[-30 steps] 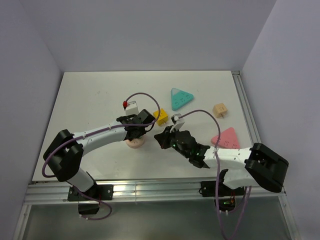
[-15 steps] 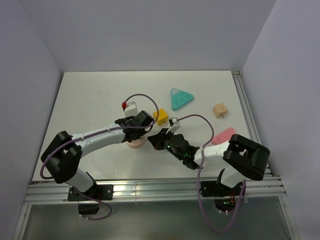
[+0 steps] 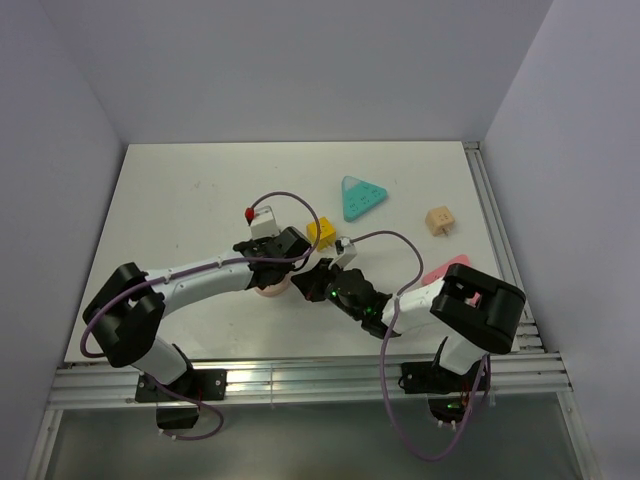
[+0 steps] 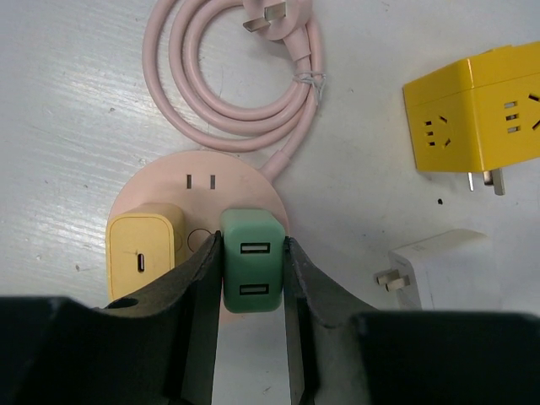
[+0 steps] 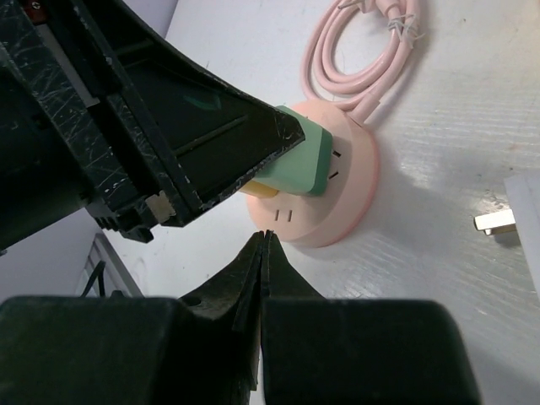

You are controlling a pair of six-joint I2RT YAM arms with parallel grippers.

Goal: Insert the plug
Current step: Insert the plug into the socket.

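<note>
My left gripper [image 4: 251,270] is shut on the mint-green plug [image 4: 251,263], which has two USB slots on its face. The plug sits on the round pink socket puck [image 4: 177,190], beside a small orange-yellow square piece [image 4: 143,253]; its prongs are hidden. In the right wrist view the plug [image 5: 308,152] rests on the puck [image 5: 337,211] under the left fingers. My right gripper [image 5: 264,239] is shut and empty, its tips at the puck's near edge. In the top view both grippers [image 3: 285,258] [image 3: 318,283] meet over the puck [image 3: 268,290].
A coiled pink cable [image 4: 228,76] lies beyond the puck. A yellow cube socket [image 4: 477,110] and a white block [image 4: 447,270] lie to the right. A teal triangle [image 3: 360,197], a tan cube [image 3: 439,220] and a pink triangle [image 3: 447,268] sit farther right.
My right gripper has slid left to the edge of the pink puck, its arm folding in. My left gripper stays over the puck with the plug.
</note>
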